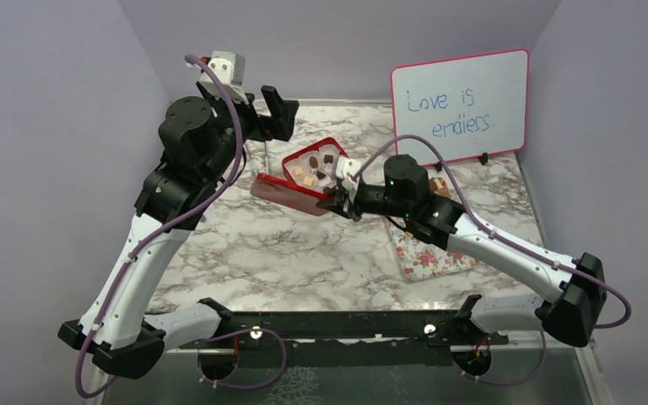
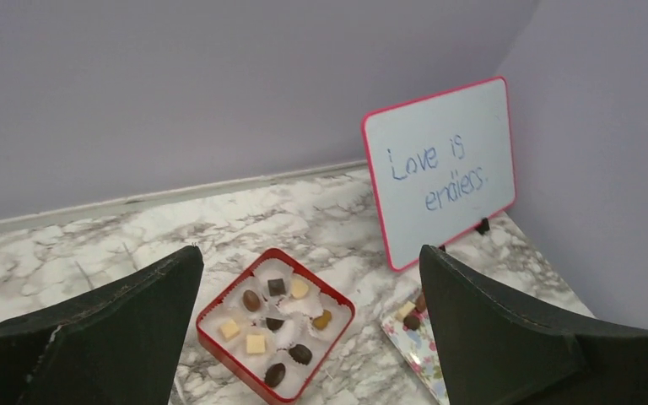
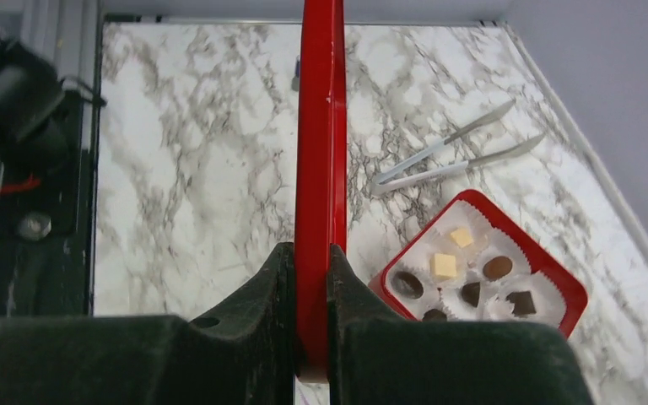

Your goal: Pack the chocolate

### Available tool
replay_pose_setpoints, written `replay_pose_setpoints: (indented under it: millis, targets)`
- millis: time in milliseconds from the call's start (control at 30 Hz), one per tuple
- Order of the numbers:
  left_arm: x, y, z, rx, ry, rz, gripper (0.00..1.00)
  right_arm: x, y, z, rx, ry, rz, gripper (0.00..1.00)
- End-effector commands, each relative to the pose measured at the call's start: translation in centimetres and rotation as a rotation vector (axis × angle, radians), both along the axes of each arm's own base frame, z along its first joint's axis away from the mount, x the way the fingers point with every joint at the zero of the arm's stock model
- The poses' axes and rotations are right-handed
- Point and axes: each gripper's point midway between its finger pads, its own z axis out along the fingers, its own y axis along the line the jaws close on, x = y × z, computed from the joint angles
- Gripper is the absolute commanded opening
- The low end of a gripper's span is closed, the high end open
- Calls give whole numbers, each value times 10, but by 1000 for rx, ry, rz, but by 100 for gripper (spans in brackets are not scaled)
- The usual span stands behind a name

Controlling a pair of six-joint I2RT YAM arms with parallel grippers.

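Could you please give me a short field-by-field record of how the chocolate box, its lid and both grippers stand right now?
box: red box, open, on the marble table
chocolate: chocolate pieces, dark, light brown and cream, in white paper cups inside the box; a few more on the floral tray
lid: red lid, held edge-on beside the box
right gripper: right gripper shut on the lid
left gripper: left gripper open, empty, raised
tongs: tongs lying on the table near the box
whiteboard: whiteboard reads "Love is endless."
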Motion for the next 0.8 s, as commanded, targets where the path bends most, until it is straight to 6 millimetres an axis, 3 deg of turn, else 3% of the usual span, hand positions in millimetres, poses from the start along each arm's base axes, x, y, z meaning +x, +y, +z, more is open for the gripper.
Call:
replay_pose_setpoints:
  millis: [0, 133, 300, 433, 567, 767]
  targets:
    - [4, 38, 17, -10, -58, 189, 99, 29, 16, 22, 138, 308, -234, 1]
    - [4, 46, -1, 29, -21, 227, 99, 42, 20, 12, 173, 553, -352, 1]
    - [13, 48, -33, 47, 54, 258, 94, 79, 13, 7, 243, 798, -416, 1]
    - [25, 43, -74, 34, 157, 212, 90, 115, 3, -6, 284, 997, -444, 1]
    - [44, 59, -118, -62, 280, 168, 83, 147, -7, -19, 351, 1134, -444, 1]
    - [62, 71, -175, -189, 388, 169, 78, 176, -13, -40, 402, 1287, -429, 1]
